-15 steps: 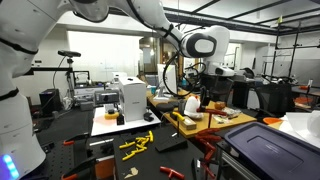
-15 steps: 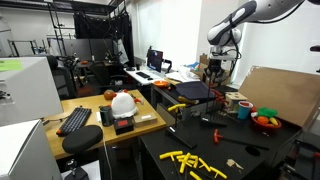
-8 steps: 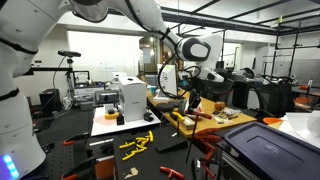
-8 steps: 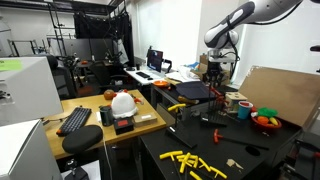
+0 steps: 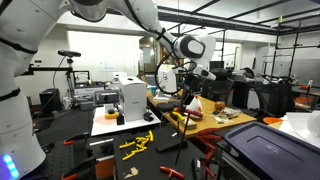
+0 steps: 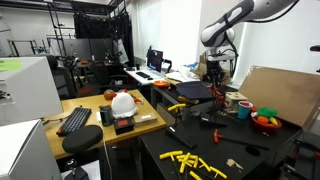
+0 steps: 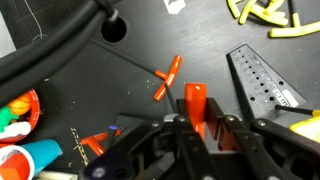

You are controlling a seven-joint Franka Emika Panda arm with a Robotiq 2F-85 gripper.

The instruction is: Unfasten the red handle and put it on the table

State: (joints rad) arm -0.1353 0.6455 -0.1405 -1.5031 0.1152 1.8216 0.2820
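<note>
In the wrist view my gripper (image 7: 197, 128) is shut on the red handle (image 7: 194, 98). The handle stands upright between the fingers, held above the black table (image 7: 120, 95). In both exterior views the gripper (image 5: 190, 93) (image 6: 211, 82) hangs over the cluttered back part of the workbench. The handle is small but can be made out there. The black tabletop also shows in the exterior views (image 5: 100, 152) (image 6: 245, 150).
On the table below lie an orange T-handle tool (image 7: 168, 78), a grey perforated block (image 7: 262, 85), yellow pieces (image 7: 262, 14) and a bowl of colourful items (image 7: 14, 115). A thick black cable (image 7: 50, 50) crosses the upper left. A light wooden board (image 5: 215, 118) lies near the gripper.
The arm has moved sideways with the red handle, leftward in the first exterior view, away from the wooden board area.
</note>
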